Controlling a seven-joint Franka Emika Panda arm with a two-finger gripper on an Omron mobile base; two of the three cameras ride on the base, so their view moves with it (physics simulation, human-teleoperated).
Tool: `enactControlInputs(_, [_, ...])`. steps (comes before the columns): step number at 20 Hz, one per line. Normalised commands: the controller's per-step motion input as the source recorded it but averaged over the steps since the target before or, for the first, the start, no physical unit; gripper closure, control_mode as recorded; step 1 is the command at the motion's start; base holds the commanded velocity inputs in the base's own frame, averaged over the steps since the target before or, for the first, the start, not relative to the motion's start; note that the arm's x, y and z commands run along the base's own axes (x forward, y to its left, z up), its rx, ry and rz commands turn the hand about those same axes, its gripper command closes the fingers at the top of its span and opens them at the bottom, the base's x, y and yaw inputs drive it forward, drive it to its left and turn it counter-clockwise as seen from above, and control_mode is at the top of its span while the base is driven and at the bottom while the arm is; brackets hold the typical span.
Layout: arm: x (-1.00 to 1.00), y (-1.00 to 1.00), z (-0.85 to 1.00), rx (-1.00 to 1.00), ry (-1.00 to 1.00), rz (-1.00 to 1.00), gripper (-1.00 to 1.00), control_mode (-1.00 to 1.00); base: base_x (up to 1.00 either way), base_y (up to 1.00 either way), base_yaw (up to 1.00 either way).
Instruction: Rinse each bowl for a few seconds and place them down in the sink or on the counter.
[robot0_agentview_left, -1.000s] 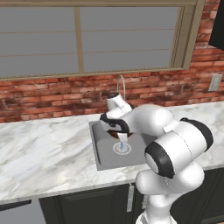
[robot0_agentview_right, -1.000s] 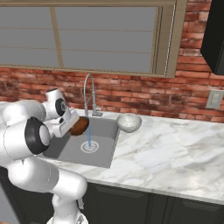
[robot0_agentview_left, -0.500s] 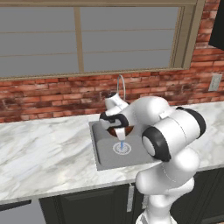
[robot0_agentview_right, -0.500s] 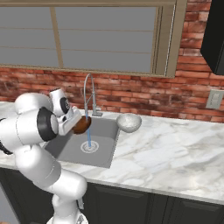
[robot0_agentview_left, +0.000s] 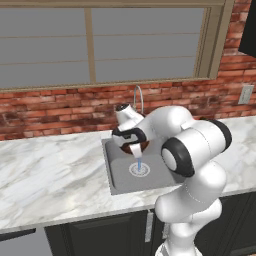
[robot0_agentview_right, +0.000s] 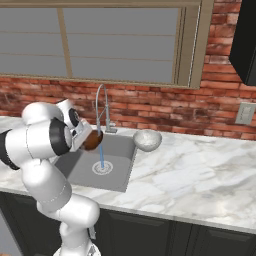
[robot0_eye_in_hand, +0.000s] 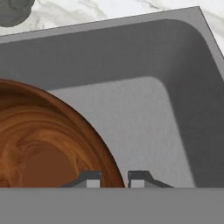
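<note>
Pinching the rim of the brown wood-grain bowl, the gripper holds it above the grey square sink. White arm links hide most of that bowl from the left base camera. Water falls onto the drain just beside it, perhaps touching. Farther off, the pale bowl rests on the marble counter.

the sink is set into the desk, with the faucet rising at its 12 o'clock edge. the tool holds the wooden bowl by its rim above the basin, at 10 o'clock from the drain. the pale bowl sits on the desk at the sink's 2 o'clock corner.
</note>
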Motion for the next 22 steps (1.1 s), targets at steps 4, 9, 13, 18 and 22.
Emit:
enactControlInputs(4, [-0.01,0.48,0.21,-0.05,-0.07,0.04,1.0,-1.0,0.0,0.0,0.0])
enactControlInputs(9, [-0.05,0.49,0.25,-0.03,-0.02,0.08,1.0,-1.0,0.0,0.0,0.0])
enactControlInputs(13, [-0.02,0.46,0.25,-0.02,-0.03,0.1,1.0,-1.0,0.0,0.0,0.0])
enactControlInputs(18, [-0.01,0.44,0.17,-0.01,-0.02,0.11,1.0,-1.0,0.0,0.0,0.0])
enactControlInputs(22, [-0.01,0.35,0.02,0.0,-0.02,0.1,1.0,-1.0,0.0,0.0,0.0])
